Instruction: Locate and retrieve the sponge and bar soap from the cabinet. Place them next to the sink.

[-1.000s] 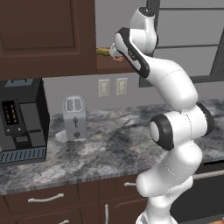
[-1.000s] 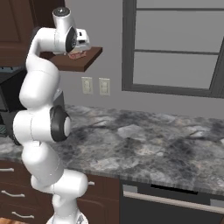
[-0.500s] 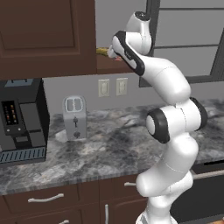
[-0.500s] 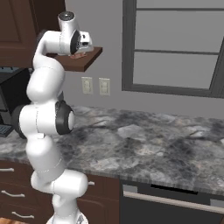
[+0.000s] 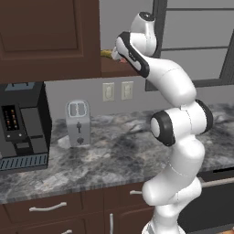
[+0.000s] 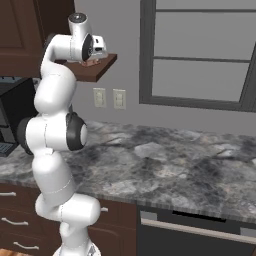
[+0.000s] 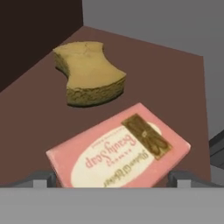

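Observation:
On the shelf board (image 7: 166,87) of the dark brown cabinet (image 5: 45,36) lie the dull yellow sponge (image 7: 89,73) and, nearer to me, the pink bar soap (image 7: 119,151). My gripper (image 7: 111,179) is open, one fingertip (image 7: 37,178) at each side of the soap's near end, not closed on it. From the left base view a sliver of the sponge (image 5: 106,53) shows beside the hand. From the right base view the gripper (image 6: 91,60) hangs just over the soap (image 6: 90,63) on the shelf (image 6: 102,70). The sink is out of view.
A black coffee machine (image 5: 20,123) and a silver toaster (image 5: 77,122) stand on the mottled stone counter (image 6: 165,165) below the shelf. Wall outlets (image 5: 116,90) and a window (image 6: 200,55) are behind. Drawers with silver handles (image 5: 48,208) sit under the counter.
The arm has drawn more upright and the hand has edged a little farther over the shelf. The jaws stay wide.

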